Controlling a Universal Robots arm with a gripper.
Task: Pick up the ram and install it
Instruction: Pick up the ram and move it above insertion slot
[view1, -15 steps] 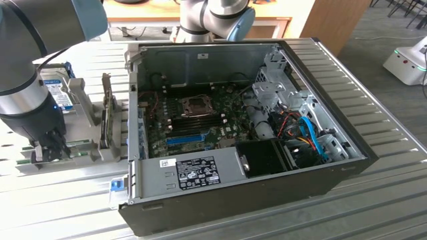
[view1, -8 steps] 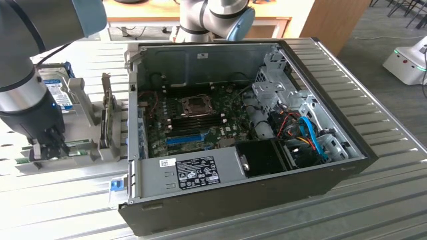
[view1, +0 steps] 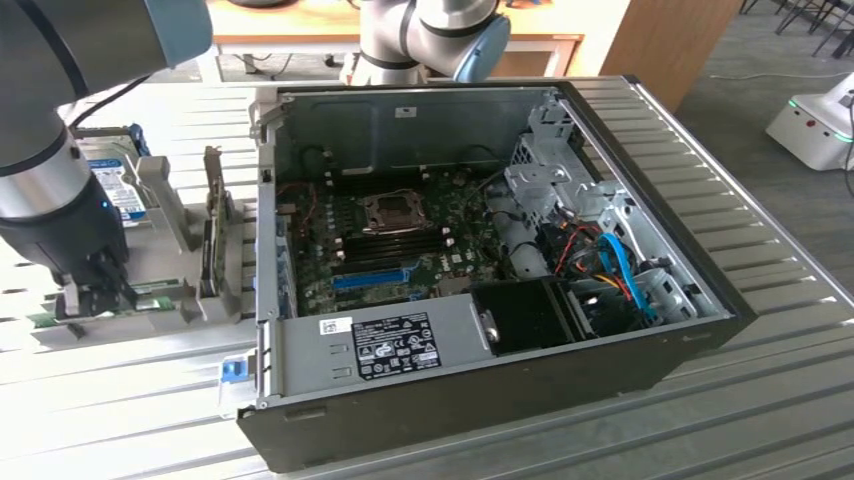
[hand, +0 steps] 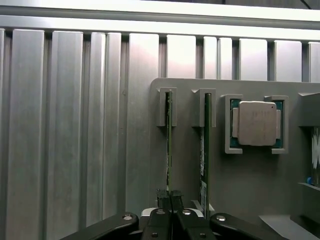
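Your black gripper (hand: 170, 199) has its jaws pinched nearly shut on the thin green ram stick (hand: 169, 140). The stick stands edge-on between them in the grey holder (hand: 250, 190), at nine o'clock of the open black computer case (view1: 441, 420) in the exterior view.

light: bright, even | glare: ribbed table (view1: 120, 420) (washed pale) | shadow: case interior (view1: 387, 130)
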